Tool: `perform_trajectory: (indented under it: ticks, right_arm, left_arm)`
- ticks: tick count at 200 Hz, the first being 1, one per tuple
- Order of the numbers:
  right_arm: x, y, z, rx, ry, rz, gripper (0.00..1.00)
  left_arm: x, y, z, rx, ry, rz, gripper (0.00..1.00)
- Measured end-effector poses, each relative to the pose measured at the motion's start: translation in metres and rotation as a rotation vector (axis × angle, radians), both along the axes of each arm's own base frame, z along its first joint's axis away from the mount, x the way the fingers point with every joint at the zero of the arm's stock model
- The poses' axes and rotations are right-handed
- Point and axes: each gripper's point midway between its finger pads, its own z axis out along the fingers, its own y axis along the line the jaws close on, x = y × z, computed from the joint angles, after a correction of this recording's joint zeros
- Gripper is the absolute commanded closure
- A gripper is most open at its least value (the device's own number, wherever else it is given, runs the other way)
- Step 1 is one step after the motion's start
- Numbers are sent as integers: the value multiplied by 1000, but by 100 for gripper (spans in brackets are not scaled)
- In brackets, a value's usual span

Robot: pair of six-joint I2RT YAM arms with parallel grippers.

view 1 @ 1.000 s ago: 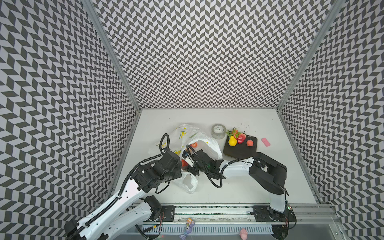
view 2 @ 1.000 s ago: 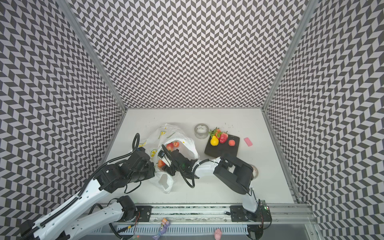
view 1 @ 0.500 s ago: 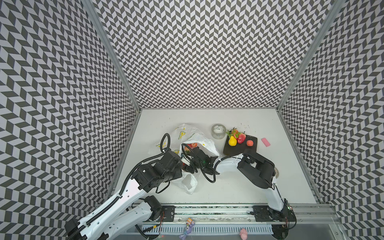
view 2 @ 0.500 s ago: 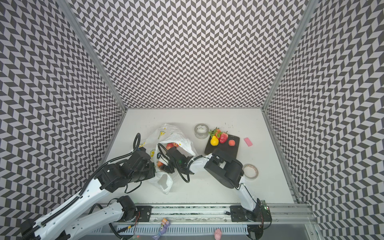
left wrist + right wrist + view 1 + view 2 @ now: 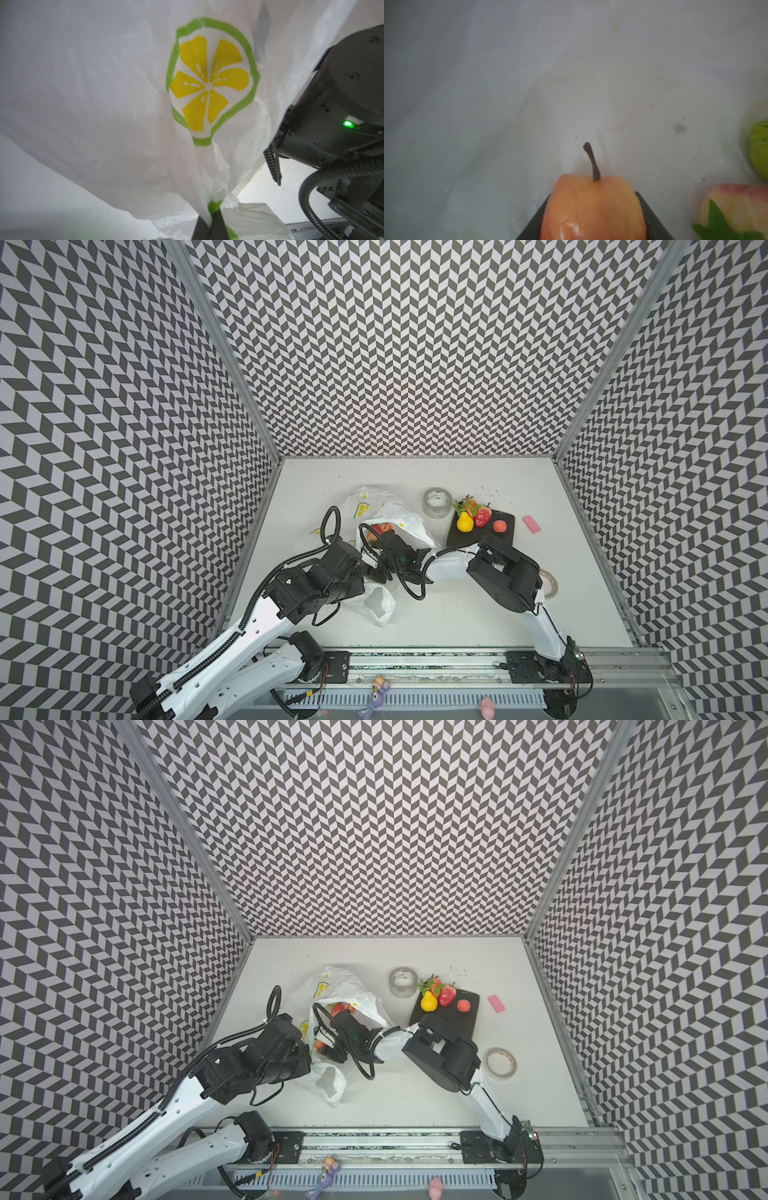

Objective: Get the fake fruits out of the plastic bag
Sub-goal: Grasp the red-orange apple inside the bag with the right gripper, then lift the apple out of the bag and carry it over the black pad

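Step in hand: extraction of one piece from the plastic bag (image 5: 401, 517), which lies left of centre on the table in both top views, mouth turned toward the lower right of the frame.

Left gripper (image 5: 209, 225): jaws together, clamped on a gathered fold of the bag at the bottom centre of the left wrist view. The film hangs taut from this pinch, which holds the mouth open.

Right gripper (image 5: 593, 216): inside the bag. In the right wrist view its two dark fingers (image 5: 646, 209) stand against both flanks of an orange-red fruit (image 5: 591, 197) with a brown stem, at bottom centre. The grip appears made.

Fake fruits: a pear (image 5: 464, 522), a strawberry (image 5: 482, 516) and a small round fruit (image 5: 500, 526) lie on the dark board (image 5: 500, 540), right of the bag. At least one more fruit (image 5: 735, 205) remains in the bag, at the lower right of the right wrist view.

Next move, as judged: withdraw the right arm through the mouth toward the board, keeping the film clear of the fingers, while the left pinch holds the bag down
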Motion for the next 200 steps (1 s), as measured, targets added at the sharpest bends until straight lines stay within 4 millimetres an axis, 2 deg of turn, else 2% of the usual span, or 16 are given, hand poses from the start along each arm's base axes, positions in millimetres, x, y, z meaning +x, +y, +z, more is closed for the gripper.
perform_trajectory:
  ticks: [42, 103, 163, 200]
  right_arm:
    - [-9, -15, 5, -36, 31, -10, 72]
    - [-36, -46, 54, -8, 66, -31, 72]
    - [-73, -87, 72, -32, 128, -21, 72]
    - [-90, -106, 96, -10, 138, -5, 72]
  left_arm:
    - [1, -1, 2, -12, -9, 6, 100]
    - [5, -3, 8, -45, -37, 26, 100]
    - [8, -4, 6, -49, -45, 31, 100]
    - [9, -5, 7, -54, -51, 31, 100]
